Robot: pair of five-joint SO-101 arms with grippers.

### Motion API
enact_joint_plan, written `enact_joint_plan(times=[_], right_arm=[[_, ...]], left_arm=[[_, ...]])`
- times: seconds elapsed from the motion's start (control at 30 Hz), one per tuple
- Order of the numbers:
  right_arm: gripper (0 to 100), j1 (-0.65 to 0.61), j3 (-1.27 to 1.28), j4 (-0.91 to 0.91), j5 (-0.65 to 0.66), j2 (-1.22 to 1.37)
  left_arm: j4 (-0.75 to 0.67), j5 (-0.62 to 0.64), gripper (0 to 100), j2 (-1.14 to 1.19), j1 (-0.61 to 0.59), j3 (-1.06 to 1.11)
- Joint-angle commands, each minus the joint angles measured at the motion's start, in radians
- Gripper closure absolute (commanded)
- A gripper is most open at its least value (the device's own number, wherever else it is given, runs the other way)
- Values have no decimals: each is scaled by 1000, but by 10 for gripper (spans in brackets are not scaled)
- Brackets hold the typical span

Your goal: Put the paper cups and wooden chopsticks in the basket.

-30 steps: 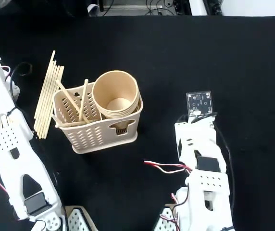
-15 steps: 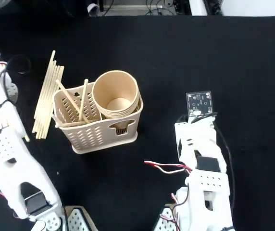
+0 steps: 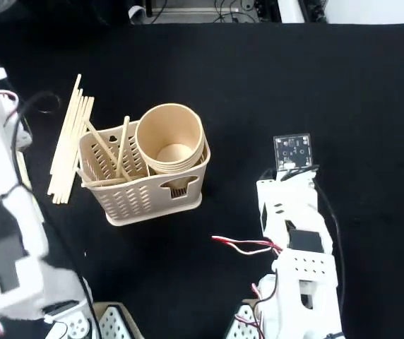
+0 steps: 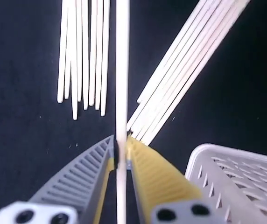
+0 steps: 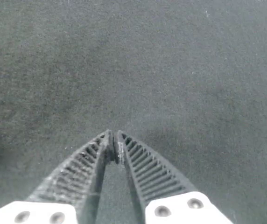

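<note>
My left gripper (image 4: 122, 142) is shut on a single wooden chopstick (image 4: 122, 70), held above the black cloth. More loose chopsticks (image 4: 84, 56) lie below it in two fanned groups, with the basket's corner (image 4: 236, 172) close by. From above, the beige basket (image 3: 145, 198) holds stacked paper cups (image 3: 170, 138) and a few chopsticks (image 3: 121, 148). A pile of chopsticks (image 3: 68, 141) lies on the table along its left side. The left arm (image 3: 4, 212) stands raised at the left edge. My right gripper (image 5: 113, 142) is shut on nothing, low over bare cloth.
The right arm (image 3: 294, 240) sits folded at the front right, with red and white wires (image 3: 241, 245) sticking out beside it. Black cloth (image 3: 294, 85) covers the table. Cables lie past the far edge.
The left arm has risen from the table beside the chopstick pile, lifting one chopstick with it. The right arm, basket and cups have not moved.
</note>
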Motion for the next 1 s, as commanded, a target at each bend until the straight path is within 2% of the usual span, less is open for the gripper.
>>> enact_joint_plan(times=[0.0,0.27,0.47,0.67,0.73,0.87,0.97], right_arm=[[986,-12,-5,-20,11,4],[986,-12,-5,-20,11,4],[986,-12,-5,-20,11,4],[986,-12,-5,-20,11,4],[986,-12,-5,-20,11,4],[986,-12,-5,-20,11,4],[986,-12,-5,-20,11,4]], left_arm=[[-172,-8,971,-296,36,274],[-465,0,971,-870,143,587],[-815,0,971,-1274,323,783],[-853,46,971,-1591,641,963],[-856,41,971,-1636,699,1026],[-970,41,971,-1640,693,1182],[-1060,48,971,-1640,645,1294]])
